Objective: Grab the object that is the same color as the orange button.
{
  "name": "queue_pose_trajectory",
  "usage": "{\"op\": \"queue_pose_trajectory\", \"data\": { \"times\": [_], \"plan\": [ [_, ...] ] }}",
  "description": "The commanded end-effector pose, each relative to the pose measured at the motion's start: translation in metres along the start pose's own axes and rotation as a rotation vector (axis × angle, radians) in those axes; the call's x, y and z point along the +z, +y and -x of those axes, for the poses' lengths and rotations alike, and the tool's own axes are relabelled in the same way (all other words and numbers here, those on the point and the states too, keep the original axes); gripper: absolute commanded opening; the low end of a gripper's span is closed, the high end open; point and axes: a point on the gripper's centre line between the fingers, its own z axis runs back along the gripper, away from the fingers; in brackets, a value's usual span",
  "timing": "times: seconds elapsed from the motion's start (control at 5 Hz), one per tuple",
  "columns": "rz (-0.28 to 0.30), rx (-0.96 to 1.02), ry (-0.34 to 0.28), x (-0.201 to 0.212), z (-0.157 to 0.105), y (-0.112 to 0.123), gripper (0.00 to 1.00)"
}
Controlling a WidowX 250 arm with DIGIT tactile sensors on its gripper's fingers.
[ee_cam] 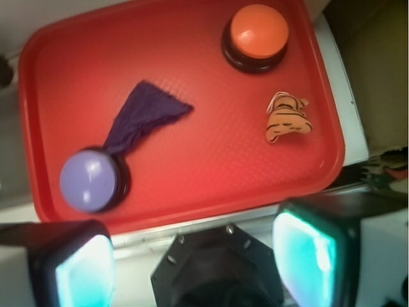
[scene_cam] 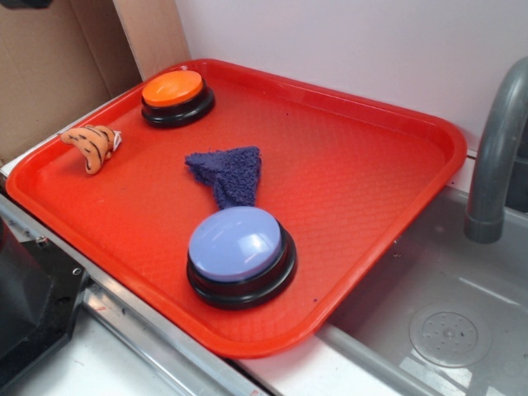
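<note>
Resting on a red rectangular plastic tray point(scene_cam: 388, 132) with a raised rim and a fine textured floor are four things, all well apart from the gripper. At the tray's far left corner in the exterior view stands the round domed orange push-button point(scene_cam: 172, 89) on its black circular base, upright. Near it, towards the tray's left rim, lies the small curved orange plush toy with black tiger stripes and a bit of white point(scene_cam: 92, 146), free on the tray floor and touching neither button. Around the middle lies a dark blue knitted cloth point(scene_cam: 228, 172), bunched into a rough triangle whose narrow end reaches down to a lavender-blue domed push-button point(scene_cam: 236, 243) on a black base; in the wrist view that cloth tip looks to touch or slip just behind the button's base. From the wrist camera the gripper point(ee_cam: 195, 262) hangs above the counter just outside the tray's near rim, its two black fingers with pale teal pads point(ee_cam: 305, 252) spread wide with nothing between them. A grey curved tap point(scene_cam: 497, 148) rises at the right over a grey sink basin point(scene_cam: 462, 280) beside the tray, and brown cardboard point(scene_cam: 49, 66) stands behind the tray's left corner. No brand, label or writing can be read on anything
</note>
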Motion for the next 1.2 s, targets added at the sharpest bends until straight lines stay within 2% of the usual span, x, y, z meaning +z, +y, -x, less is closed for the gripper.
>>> {"op": "queue_pose_trajectory", "data": {
  "times": [0.0, 0.4, 0.6, 0.8, 1.0],
  "plan": [
    [-0.063, 0.314, -0.106, -0.041, -0.026, 0.057, 1.00],
    [-0.070, 0.525, -0.181, -0.098, -0.036, 0.100, 1.00],
    [-0.126, 0.586, -0.203, -0.121, -0.041, 0.109, 1.00],
    [-0.111, 0.639, -0.267, -0.157, -0.054, 0.114, 1.00],
    [-0.079, 0.671, -0.274, -0.168, -0.062, 0.114, 1.00]
  ]
}}
